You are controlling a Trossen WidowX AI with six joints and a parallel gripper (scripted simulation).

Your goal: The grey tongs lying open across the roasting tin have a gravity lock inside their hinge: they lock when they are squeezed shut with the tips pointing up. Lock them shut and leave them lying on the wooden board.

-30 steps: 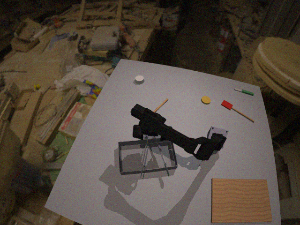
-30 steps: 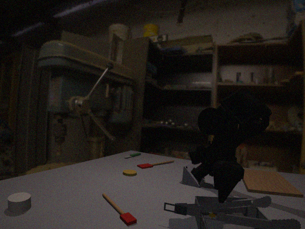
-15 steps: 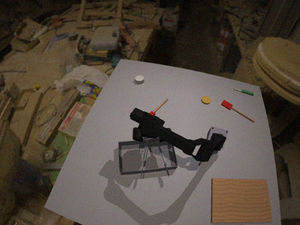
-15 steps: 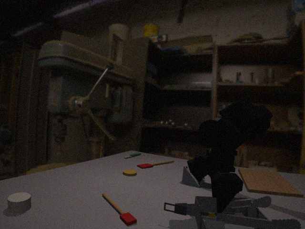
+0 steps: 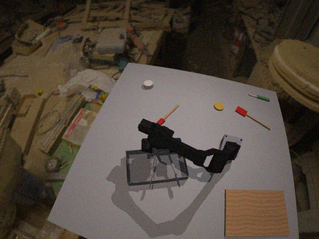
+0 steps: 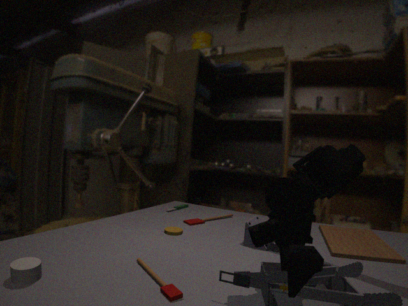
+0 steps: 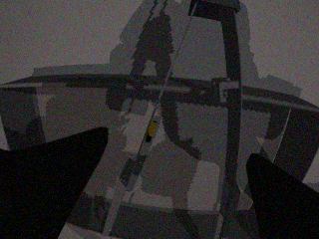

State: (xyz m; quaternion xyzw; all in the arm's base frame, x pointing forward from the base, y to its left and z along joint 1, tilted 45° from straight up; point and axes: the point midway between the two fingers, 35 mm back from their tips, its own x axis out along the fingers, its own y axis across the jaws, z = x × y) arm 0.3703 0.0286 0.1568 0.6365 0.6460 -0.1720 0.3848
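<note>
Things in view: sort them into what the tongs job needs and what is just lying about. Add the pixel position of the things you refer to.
For the job:
- grey tongs (image 5: 174, 168) (image 6: 333, 292) (image 7: 233, 119)
- roasting tin (image 5: 158, 181) (image 7: 164, 211)
- wooden board (image 5: 256, 212) (image 6: 361, 243)
- pincer (image 7: 181, 149)

Lying about:
- two red-headed brushes (image 5: 160, 121) (image 5: 241, 111) (image 6: 171, 291) (image 6: 194, 221)
- green-handled tool (image 5: 262, 97) (image 6: 181, 206)
- yellow disc (image 5: 219, 106) (image 6: 173, 231)
- white cylinder (image 5: 148, 83) (image 6: 25, 271)

Tongs: grey (image 5: 173, 167) (image 6: 333, 291) (image 7: 232, 119), spread open, laid across the roasting tin
Roasting tin: dark-rimmed, rectangular (image 5: 158, 181) (image 6: 267, 286) (image 7: 164, 219)
Wooden board: flat, wavy-grained (image 5: 256, 212) (image 6: 361, 243), placed near right in the top view
</note>
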